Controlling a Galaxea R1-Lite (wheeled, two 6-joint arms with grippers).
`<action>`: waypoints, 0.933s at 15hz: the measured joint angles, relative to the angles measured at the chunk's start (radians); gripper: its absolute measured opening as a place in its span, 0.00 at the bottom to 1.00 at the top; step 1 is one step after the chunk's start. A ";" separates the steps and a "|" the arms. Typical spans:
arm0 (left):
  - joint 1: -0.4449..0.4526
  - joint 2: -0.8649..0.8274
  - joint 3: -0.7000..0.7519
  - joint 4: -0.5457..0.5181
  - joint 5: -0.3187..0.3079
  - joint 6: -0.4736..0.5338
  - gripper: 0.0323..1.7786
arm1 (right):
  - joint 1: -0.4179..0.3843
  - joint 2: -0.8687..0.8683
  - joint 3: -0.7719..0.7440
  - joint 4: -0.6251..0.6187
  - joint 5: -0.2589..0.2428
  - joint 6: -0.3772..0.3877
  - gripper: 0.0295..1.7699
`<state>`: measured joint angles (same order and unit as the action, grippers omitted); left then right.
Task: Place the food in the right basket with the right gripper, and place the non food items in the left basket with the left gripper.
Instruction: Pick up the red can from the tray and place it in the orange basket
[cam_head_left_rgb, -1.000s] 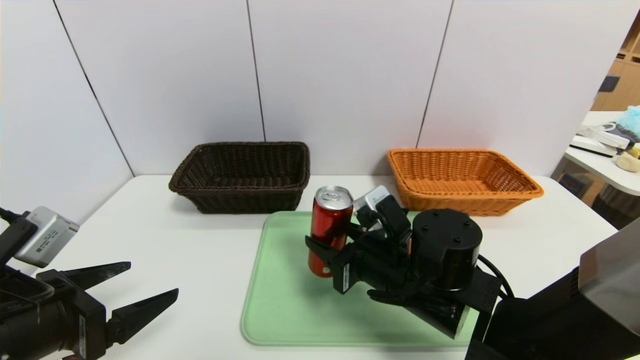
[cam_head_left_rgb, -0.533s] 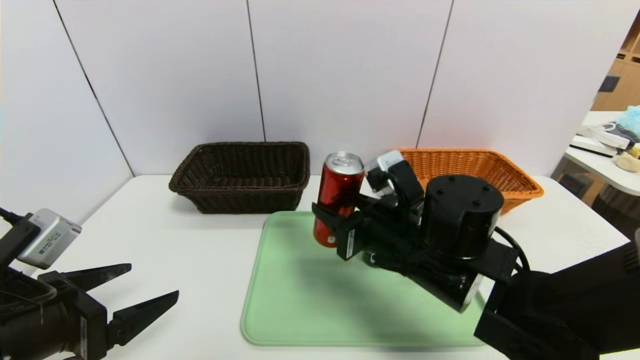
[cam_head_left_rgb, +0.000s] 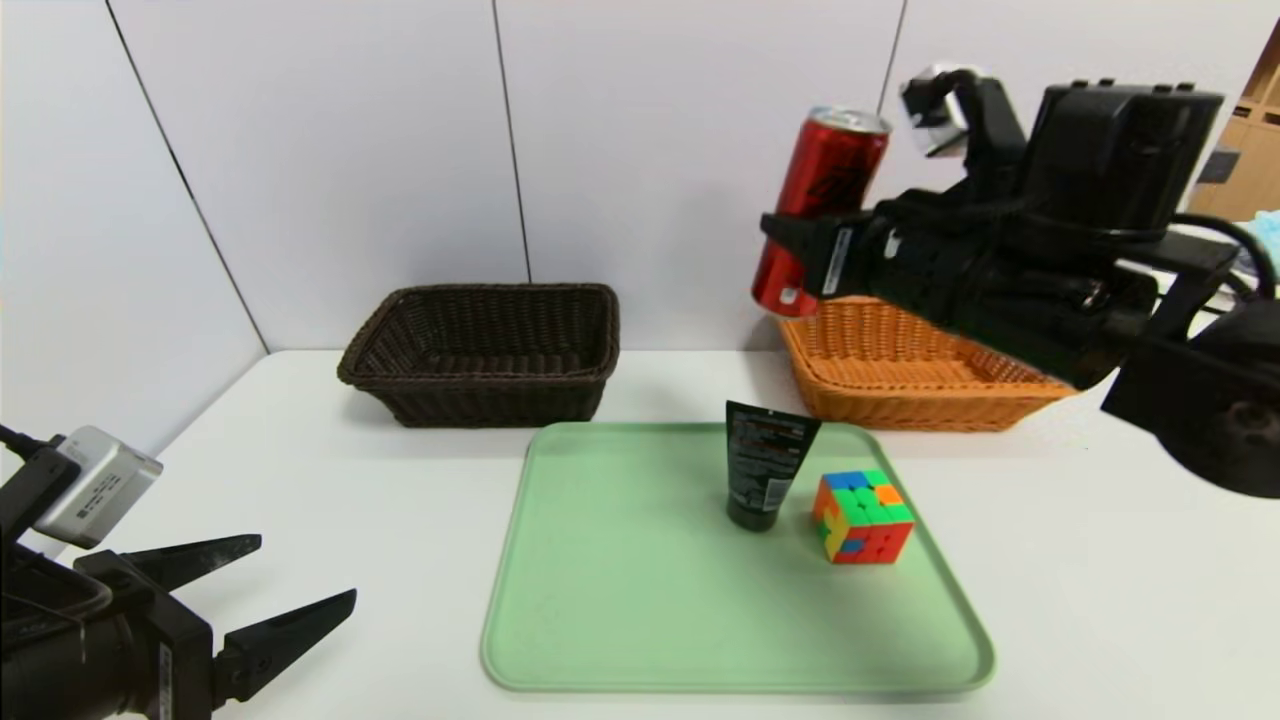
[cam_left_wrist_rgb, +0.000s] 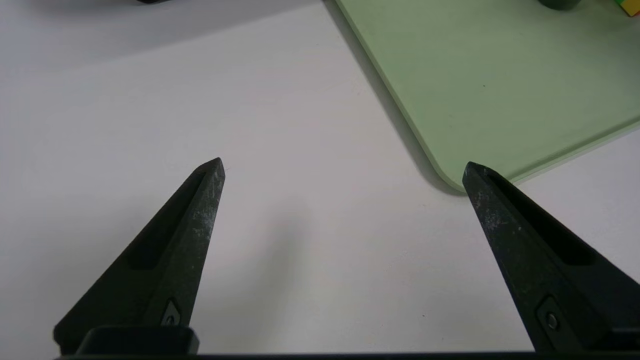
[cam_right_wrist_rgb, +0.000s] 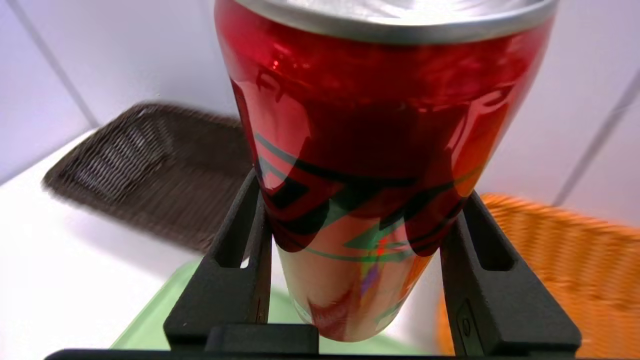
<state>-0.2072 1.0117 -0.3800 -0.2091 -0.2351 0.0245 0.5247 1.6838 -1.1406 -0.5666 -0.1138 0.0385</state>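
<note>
Supporting the layout, the white worktop (cam_head_left_rgb: 400, 520) extended beneath the tray and both baskets. The green tray (cam_head_left_rgb: 620, 600) lay flat at the centre, in front of the two baskets. The orange-tan basket (cam_head_left_rgb: 920, 408) stood on the worktop behind the tray's right side. The dark brown basket (cam_head_left_rgb: 480, 400) stood behind the tray's left side, apart from the orange-tan unit.

The left gripper (cam_head_left_rgb: 308, 566) was positioned low over the worktop, left of the tray, released, with its fingers spread and holding nothing. The right gripper (cam_right_wrist_rgb: 363, 186) was raised near the left end of the orange-tan basket, grasping the red can between both fingers.

The red can (cam_head_left_rgb: 830, 180) was tilted, silver top uppermost, and suspended above the level of the tray. Its exact alignment with the basket opening could not be determined. The black tube (cam_head_left_rgb: 765, 465) stood cap-down on the right half of the tray, crimped end up. The puzzle cube (cam_head_left_rgb: 864, 518) rested just beside it, near the tray's right edge.
</note>
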 joint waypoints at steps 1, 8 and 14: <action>0.000 0.001 -0.003 0.000 0.000 0.000 0.95 | -0.034 -0.011 -0.036 0.044 0.009 0.000 0.51; 0.000 0.013 -0.010 -0.004 -0.004 0.001 0.95 | -0.273 0.010 -0.149 0.196 0.056 0.007 0.51; 0.000 0.034 -0.026 -0.008 -0.006 -0.002 0.95 | -0.386 0.151 -0.150 0.180 0.101 0.008 0.51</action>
<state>-0.2077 1.0457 -0.4055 -0.2172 -0.2413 0.0226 0.1385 1.8347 -1.2911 -0.3868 -0.0123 0.0462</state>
